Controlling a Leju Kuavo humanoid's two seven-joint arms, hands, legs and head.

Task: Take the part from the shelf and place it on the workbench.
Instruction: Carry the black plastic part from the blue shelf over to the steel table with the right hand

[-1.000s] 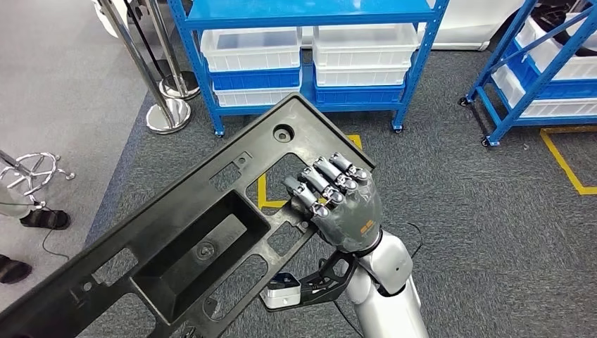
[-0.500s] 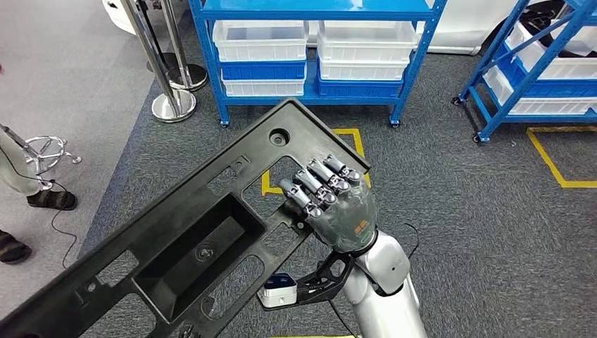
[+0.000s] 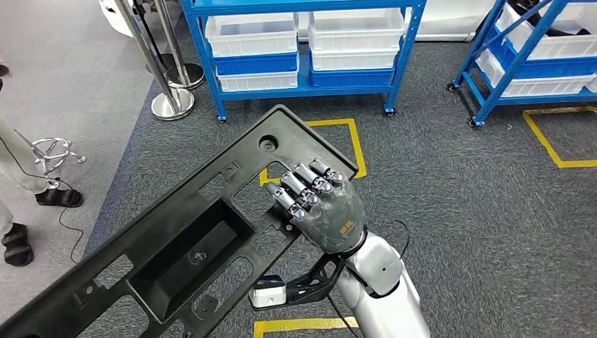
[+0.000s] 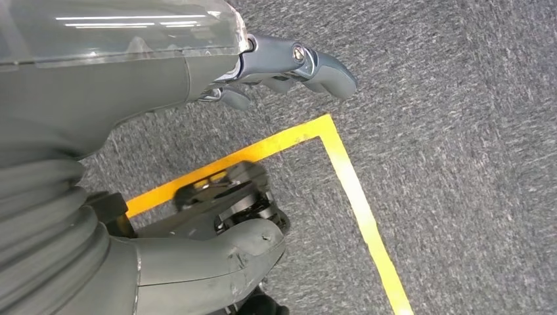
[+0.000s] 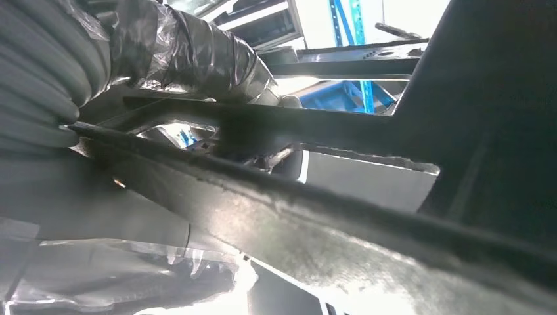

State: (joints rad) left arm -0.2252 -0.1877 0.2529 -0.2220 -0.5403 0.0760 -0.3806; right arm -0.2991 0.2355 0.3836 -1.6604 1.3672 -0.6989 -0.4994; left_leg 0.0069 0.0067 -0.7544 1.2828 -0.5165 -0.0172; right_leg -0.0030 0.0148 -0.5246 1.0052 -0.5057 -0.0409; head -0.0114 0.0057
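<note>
The part is a long black plastic panel with cut-outs and a deep recess, carried tilted above the grey carpet in the head view. My right hand grips its far end, fingers curled over a rib through one opening. In the right wrist view the part's underside runs close across the picture, with my right hand wrapped round its rib. My left hand hangs over the carpet, thumb and fingers apart, holding nothing.
A blue shelf with white bins stands ahead, and a second blue shelf at the right. Chrome stanchion posts stand at the far left. A person's feet are at the left edge. Yellow tape marks the carpet.
The whole picture has shifted: the camera has moved, so the shelves now sit a little higher and further left. My right hand keeps the same grip on the part.
</note>
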